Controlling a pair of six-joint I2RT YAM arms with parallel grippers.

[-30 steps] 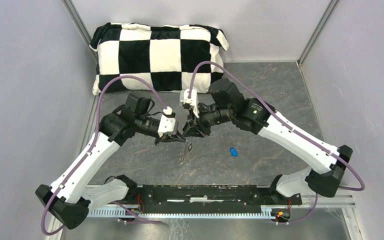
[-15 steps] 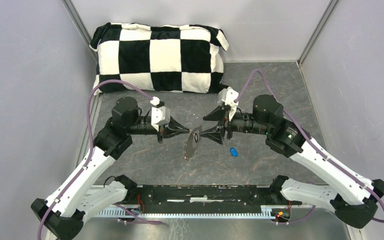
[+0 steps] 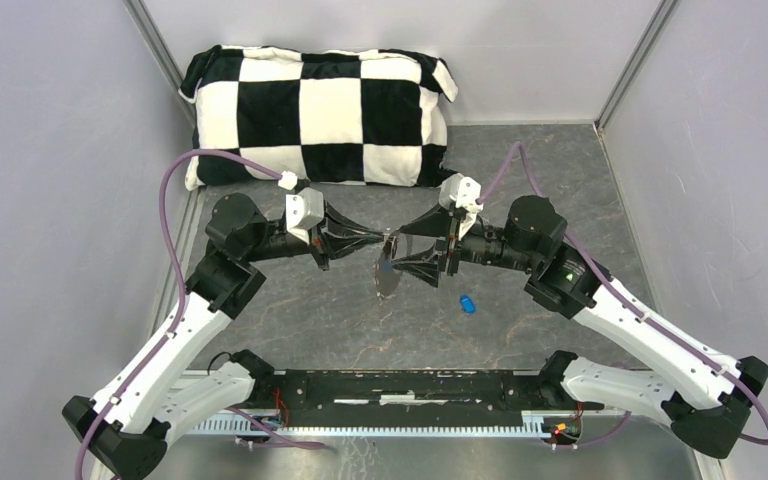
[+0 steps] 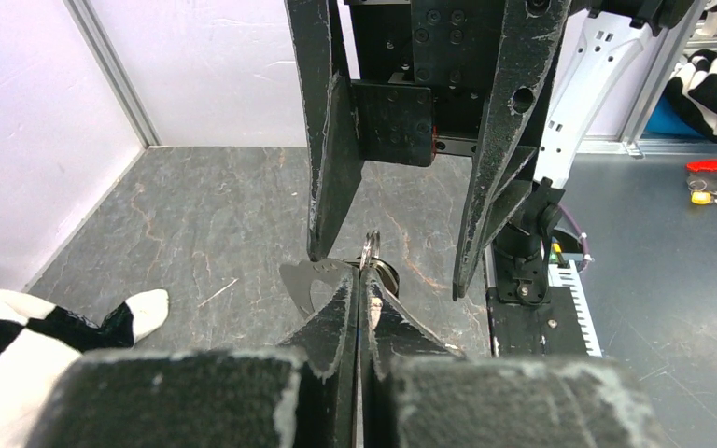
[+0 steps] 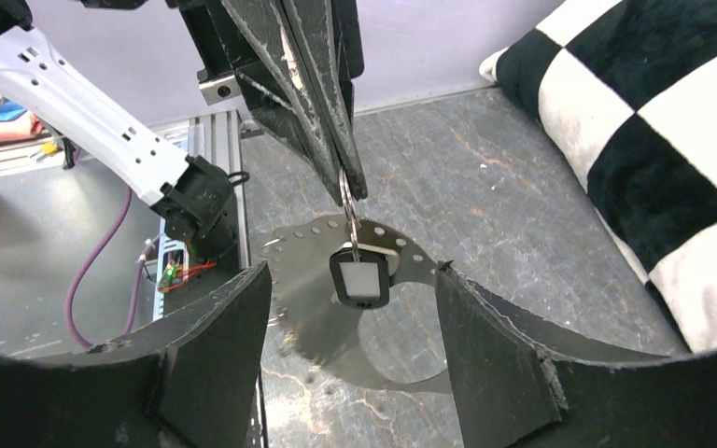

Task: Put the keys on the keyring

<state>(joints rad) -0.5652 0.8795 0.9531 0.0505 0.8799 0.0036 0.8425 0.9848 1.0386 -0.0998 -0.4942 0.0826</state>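
Note:
My left gripper (image 3: 382,238) is shut on the keyring, a small wire loop, and holds it in the air. A large thin silvery plate with a dotted edge hangs below the loop in the right wrist view (image 5: 308,308) and shows past my own shut fingers in the left wrist view (image 4: 303,278). The black key (image 5: 361,278) with a pale centre hangs on the loop. My right gripper (image 3: 397,250) is open and faces the left one, its jaws either side of the black key without touching it. The blue key (image 3: 468,303) lies on the table.
A black-and-white checkered pillow (image 3: 320,115) lies at the back of the dark stone tabletop (image 3: 540,180). Grey walls close in both sides. A black rail (image 3: 410,385) with the arm bases runs along the near edge.
Both arms have drawn apart and turned level, tip to tip. The left gripper has lifted the keyring with the black key away from the table. The right gripper's jaws now stand wide open.

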